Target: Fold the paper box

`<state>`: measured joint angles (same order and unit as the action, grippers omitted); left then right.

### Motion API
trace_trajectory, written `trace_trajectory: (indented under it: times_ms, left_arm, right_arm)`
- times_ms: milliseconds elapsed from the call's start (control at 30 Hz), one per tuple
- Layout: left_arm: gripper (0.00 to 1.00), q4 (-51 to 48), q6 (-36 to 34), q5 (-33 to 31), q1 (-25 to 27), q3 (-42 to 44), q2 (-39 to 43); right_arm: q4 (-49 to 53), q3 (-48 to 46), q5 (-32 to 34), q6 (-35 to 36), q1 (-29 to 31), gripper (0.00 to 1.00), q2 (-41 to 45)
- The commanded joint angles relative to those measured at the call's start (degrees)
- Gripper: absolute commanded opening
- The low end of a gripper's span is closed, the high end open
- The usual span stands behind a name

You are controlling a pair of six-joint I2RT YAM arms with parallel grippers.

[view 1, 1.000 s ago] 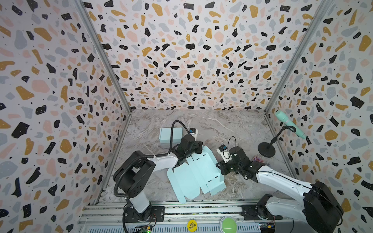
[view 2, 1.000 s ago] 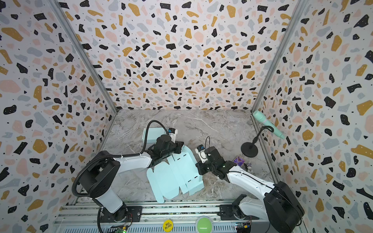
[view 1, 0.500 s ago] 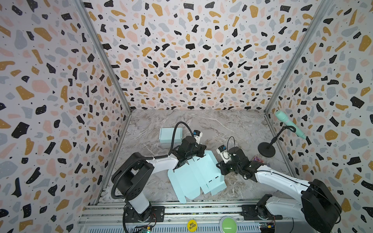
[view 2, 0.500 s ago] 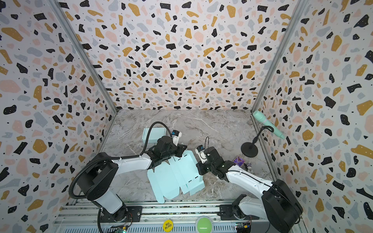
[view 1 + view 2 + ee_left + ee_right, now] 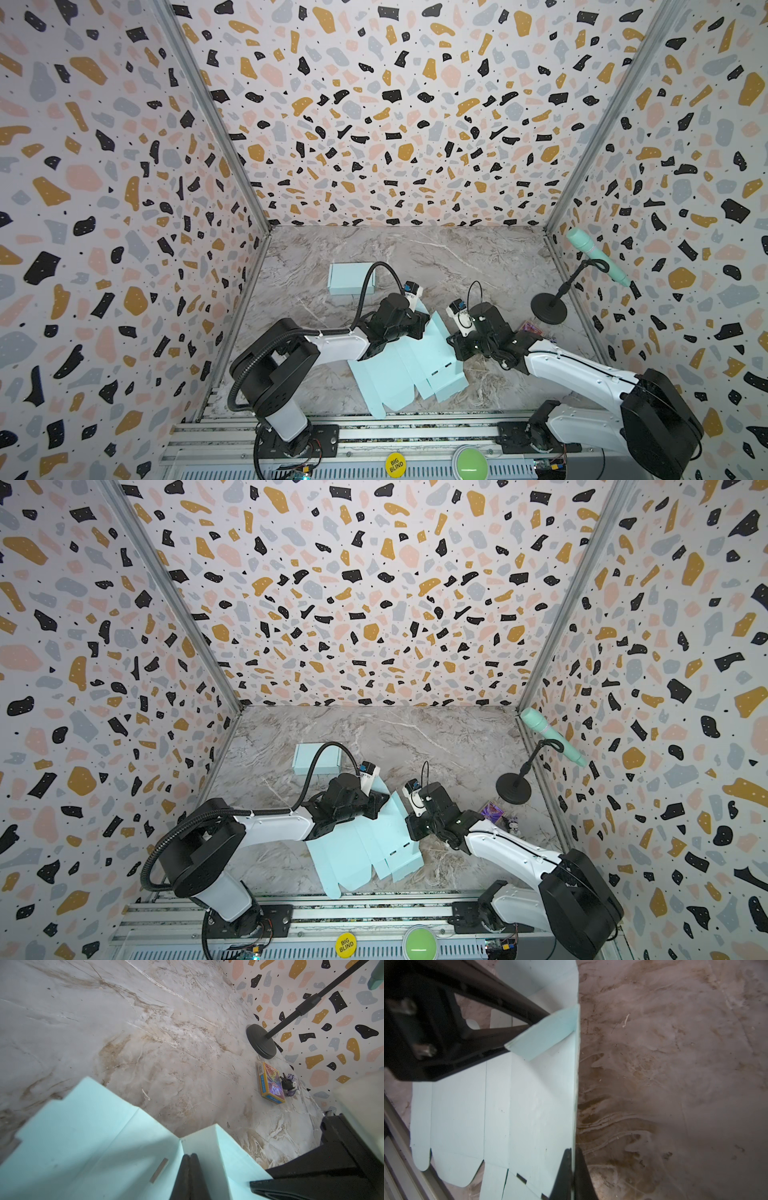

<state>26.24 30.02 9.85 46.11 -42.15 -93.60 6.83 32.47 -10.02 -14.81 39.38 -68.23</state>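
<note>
Light-blue paper box [image 5: 409, 365] is clamped at its raised wall by right fingers [image 5: 565, 1172], its flap braced by closed left fingers [image 5: 184, 1174], likely for creasing.

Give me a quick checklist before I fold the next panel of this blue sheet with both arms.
1. Left jaws shut on the flap: ok.
2. Right jaws shut on the raised side edge of the sheet: ok.
3. Flap lifted off the sheet: ok, it stands tilted.
4. Sheet wholly on the table: not ok, its near corner reaches the rail.
5. Card box and mic stand apart from the sheet: ok.
6. Paper untorn at both grips: cannot tell.
</note>
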Motion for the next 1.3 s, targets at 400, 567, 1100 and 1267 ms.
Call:
trace_trajectory:
  times_ms: [400, 567, 1100, 1267]
  left_arm:
    - [0.32, -0.9, -0.4, -1.8, -8.3, 18.2, 19.3]
    - [0.43, -2.6, -1.8, -1.4, -10.5, 18.4, 20.2]
    - [0.48, 0.7, -2.3, 2.8, -11.0, 18.0, 15.8]
    - [0.40, -0.8, -2.7, 2.6, -10.2, 18.4, 18.5]
  right_arm:
    - [3.6, 3.3, 8.1, 4.0, 4.2, 0.00, 2.6]
    - [3.4, 3.5, 8.7, 3.9, 5.7, 0.00, 3.2]
    - [4.0, 4.4, 10.6, 3.7, 7.6, 0.00, 3.6]
    - [4.1, 4.8, 11.2, 3.9, 7.9, 0.00, 2.7]
